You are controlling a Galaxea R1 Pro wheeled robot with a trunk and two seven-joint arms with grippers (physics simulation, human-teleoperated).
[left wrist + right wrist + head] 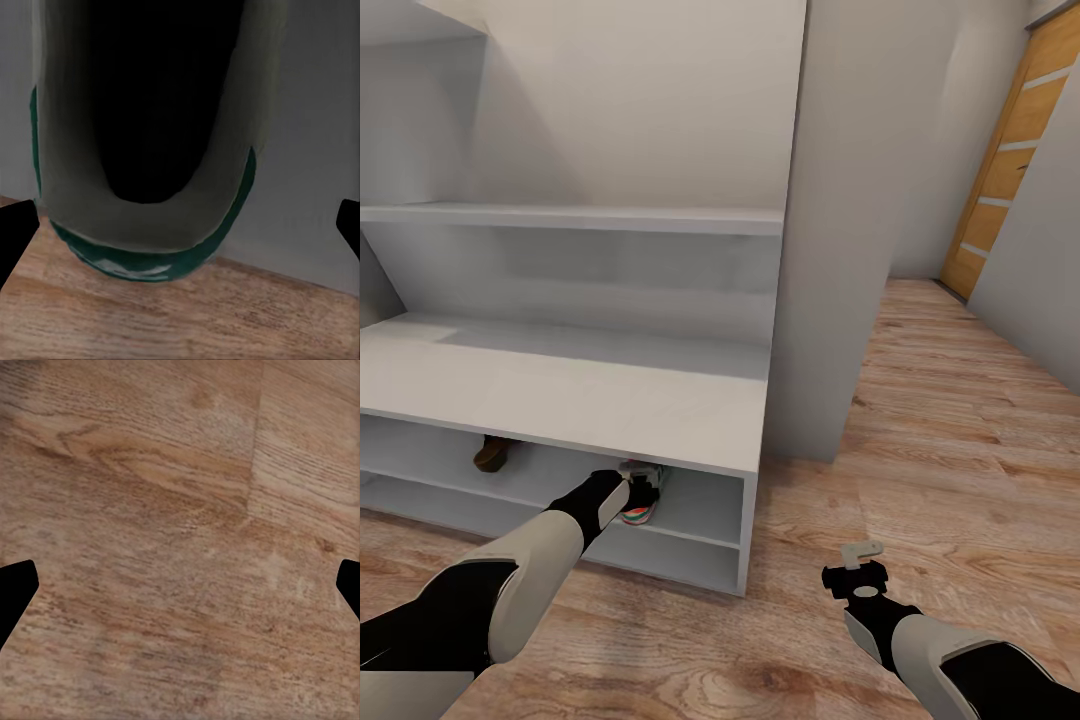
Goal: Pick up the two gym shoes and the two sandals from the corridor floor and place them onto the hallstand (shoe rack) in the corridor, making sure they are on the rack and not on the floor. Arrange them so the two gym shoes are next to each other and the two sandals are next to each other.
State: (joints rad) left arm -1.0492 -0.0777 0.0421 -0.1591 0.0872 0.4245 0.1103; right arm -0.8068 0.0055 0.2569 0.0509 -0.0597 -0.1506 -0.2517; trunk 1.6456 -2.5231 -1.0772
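Shoes are the job here, and one gym shoe (641, 497) sits at the front edge of the hallstand (560, 395), in the upper of its two low open shelves, right at the tip of the left gripper (628, 490). In the left wrist view the gym shoe (142, 135) is very close, its dark opening facing the camera, and the two fingertips (15, 232) stand wide apart on each side, so I think they are spread and not pinching it. A brown sandal (491, 453) lies further along the same shelf. The right gripper (857, 570) hangs over the corridor floor (960, 420) with its fingers spread and nothing in them. The shoe looks light and a bit squashy, not breakable. The firm heel rim or the sides look best to grab.
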